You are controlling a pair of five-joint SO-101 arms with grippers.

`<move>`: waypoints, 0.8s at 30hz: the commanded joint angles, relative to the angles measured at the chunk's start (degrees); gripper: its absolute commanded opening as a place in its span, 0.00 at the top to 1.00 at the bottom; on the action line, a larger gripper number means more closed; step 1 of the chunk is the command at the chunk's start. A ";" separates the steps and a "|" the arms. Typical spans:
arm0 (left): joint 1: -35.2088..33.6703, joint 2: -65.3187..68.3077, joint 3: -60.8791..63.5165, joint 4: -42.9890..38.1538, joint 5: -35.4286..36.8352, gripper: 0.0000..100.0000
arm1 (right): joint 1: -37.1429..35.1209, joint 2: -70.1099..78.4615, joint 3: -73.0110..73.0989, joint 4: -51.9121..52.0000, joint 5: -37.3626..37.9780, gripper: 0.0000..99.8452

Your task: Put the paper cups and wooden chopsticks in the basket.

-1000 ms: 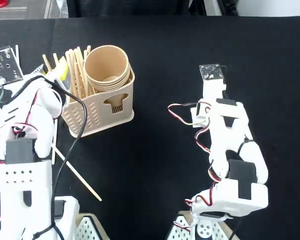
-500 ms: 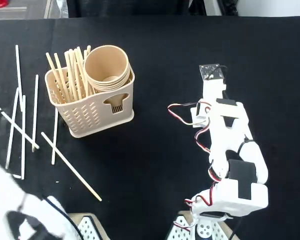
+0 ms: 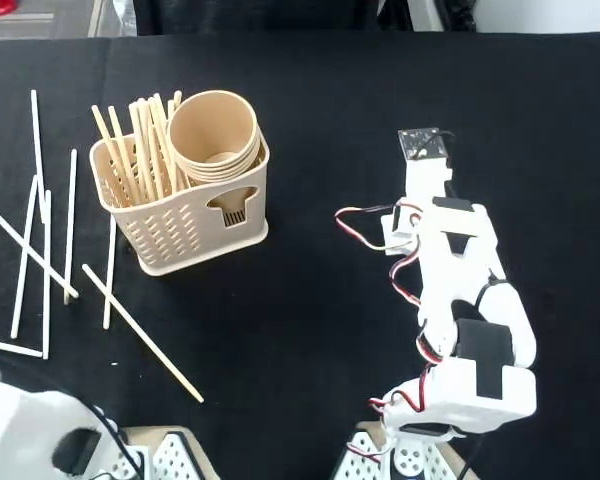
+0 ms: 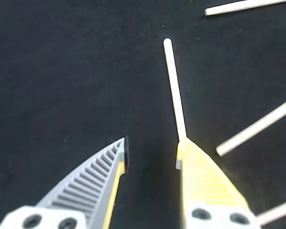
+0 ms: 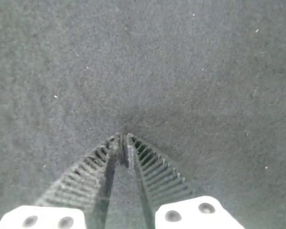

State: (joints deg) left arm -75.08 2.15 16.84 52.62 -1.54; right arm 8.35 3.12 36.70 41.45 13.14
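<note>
Chopsticks (image 3: 46, 300) lie loose beside the basket (image 3: 195, 225), cups (image 3: 215, 135) already in. Left tool (image 4: 152, 143) gapes empty over one stick (image 4: 174, 86); next, I reckon, straddle and pinch it. Right tool (image 5: 123, 143) sits closed, holding nothing.

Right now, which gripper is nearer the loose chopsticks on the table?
Left. The left gripper sits over the loose chopsticks, one by its fingertip; the right gripper rests beyond the basket.

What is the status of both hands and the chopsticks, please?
Left hand open, empty, by loose chopsticks on table. Right hand shut, empty. Paper cups and other chopsticks in basket. Nothing blocking.
</note>
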 commanded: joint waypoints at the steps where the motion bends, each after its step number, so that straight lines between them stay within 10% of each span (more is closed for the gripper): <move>1: 0.13 11.25 -10.95 -0.70 2.99 0.82 | 0.44 -0.84 -0.31 -0.35 0.44 0.99; 16: 1.45 31.65 -26.77 0.00 8.35 0.87 | 0.44 -0.75 -0.31 -0.35 0.44 0.99; 24: 1.89 24.26 -37.93 17.32 8.44 0.85 | 0.44 -0.66 -0.31 -0.35 0.53 0.99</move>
State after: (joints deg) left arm -73.85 31.52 -13.67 64.31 6.20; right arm 8.35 3.12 36.70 41.45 13.14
